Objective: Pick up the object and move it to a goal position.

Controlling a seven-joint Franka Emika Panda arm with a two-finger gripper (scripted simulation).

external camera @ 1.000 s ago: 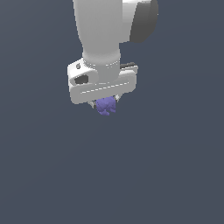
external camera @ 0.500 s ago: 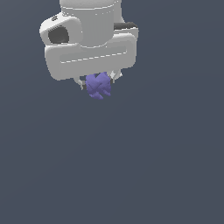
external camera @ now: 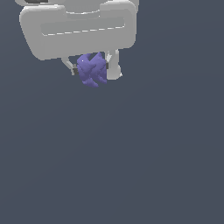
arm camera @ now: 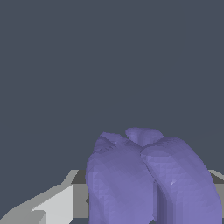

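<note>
Object [external camera: 92, 70], purple, lumpy, clamped between white pincer [external camera: 92, 72] fingers [external camera: 113, 68], hanging at 6 o'clock beneath wrist body; fills lower middle and right of wrist view [arm camera: 148, 179].

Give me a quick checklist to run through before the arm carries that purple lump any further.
1. Purple lump sits between the gripper fingers: ok, a finger shows on each side of it in the exterior view.
2. Lump clear of any surface: ok, nothing touches it from below.
3. Grip is firm: cannot tell; the finger contact is partly hidden behind the lump.
4. Lump seated deep enough: ok, though its lower part hangs below the fingertips.
5. Path free of obstacles: ok, only plain grey background shows in both views.
6. Goal position located: cannot tell, no marker is visible.
</note>
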